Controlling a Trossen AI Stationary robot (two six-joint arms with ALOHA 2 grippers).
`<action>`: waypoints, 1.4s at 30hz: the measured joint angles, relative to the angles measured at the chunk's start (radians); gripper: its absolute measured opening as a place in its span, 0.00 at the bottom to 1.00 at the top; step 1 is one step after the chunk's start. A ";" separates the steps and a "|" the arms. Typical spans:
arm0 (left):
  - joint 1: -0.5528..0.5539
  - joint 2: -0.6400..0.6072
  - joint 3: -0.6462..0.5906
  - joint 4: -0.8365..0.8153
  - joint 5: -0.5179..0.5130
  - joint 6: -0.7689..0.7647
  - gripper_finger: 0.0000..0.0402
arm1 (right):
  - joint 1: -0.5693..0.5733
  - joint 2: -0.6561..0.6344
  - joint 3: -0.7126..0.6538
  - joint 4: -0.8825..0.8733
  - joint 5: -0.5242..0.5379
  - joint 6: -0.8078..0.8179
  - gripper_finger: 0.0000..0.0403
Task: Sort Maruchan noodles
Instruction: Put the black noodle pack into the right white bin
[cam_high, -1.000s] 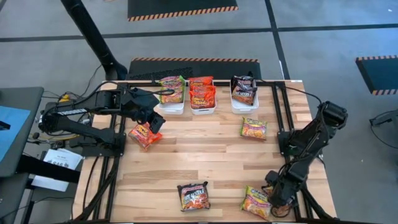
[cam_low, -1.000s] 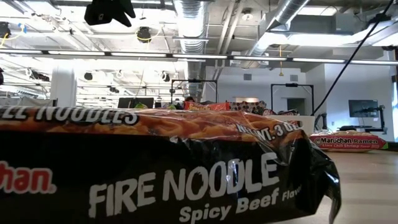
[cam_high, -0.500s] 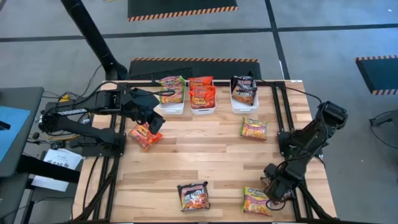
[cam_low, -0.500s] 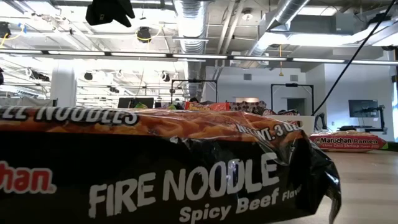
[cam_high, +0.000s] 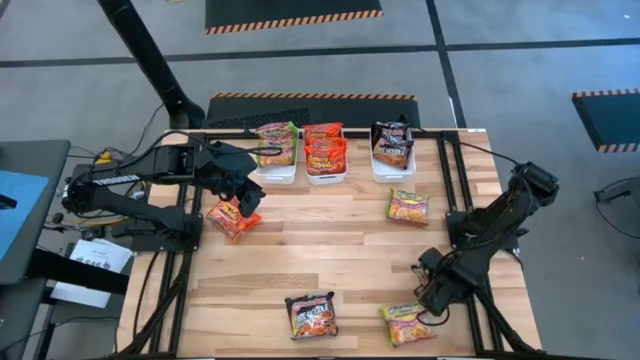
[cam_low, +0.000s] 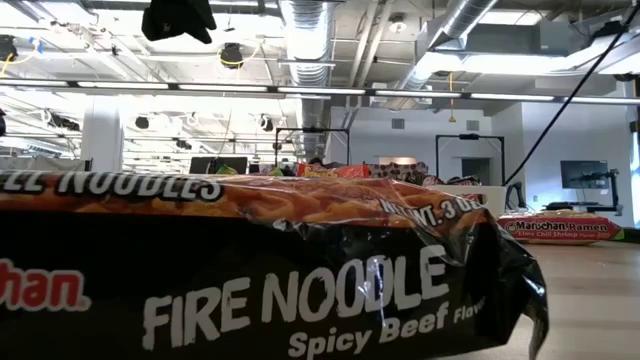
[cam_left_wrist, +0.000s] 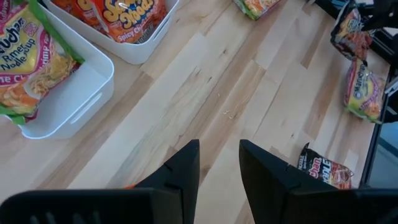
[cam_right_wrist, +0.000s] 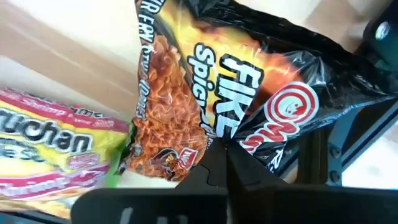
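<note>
Three white bins stand along the far edge, holding green-yellow (cam_high: 275, 145), red-orange (cam_high: 325, 150) and black-purple (cam_high: 392, 143) packets. Loose packets lie flat on the table: red-orange (cam_high: 232, 217), green-yellow (cam_high: 408, 207), black (cam_high: 312, 315) and green-yellow (cam_high: 405, 323). My left gripper (cam_left_wrist: 219, 168) hovers part open high above the red-orange loose packet. My right gripper (cam_high: 435, 290) is near the table's near right corner, shut on another black packet (cam_right_wrist: 236, 81), just above the green-yellow one (cam_right_wrist: 56, 149). My right gripper pinches the black Fire Noodle packet between its two fingers at an edge of the wrapper (cam_right_wrist: 214, 140), where the plastic is crumpled. In the left wrist view the packet (cam_left_wrist: 351, 34) shows lifted clear of the table, above the green-yellow packet (cam_left_wrist: 364, 93).
Black frame rails run along the table's right edge (cam_high: 495, 300), close to my right arm. Bare wood lies in the middle of the table (cam_high: 330, 240). The black packet near the near edge fills the low view (cam_low: 250, 270).
My right gripper has moved toward the far edge and a little toward the table's left, carrying the black packet with it. The green-yellow packet near it has slid slightly toward the left.
</note>
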 joint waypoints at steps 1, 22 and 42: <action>0.000 0.000 0.000 0.000 0.000 0.008 0.24 | -0.007 0.000 0.013 -0.012 0.017 0.000 0.01; 0.014 0.000 0.000 -0.001 0.007 0.298 0.24 | -0.319 -0.003 0.302 -0.406 0.346 -0.184 0.01; 0.162 0.000 0.000 0.008 -0.053 0.188 0.24 | -1.007 -0.004 0.460 -0.301 0.699 -1.335 0.01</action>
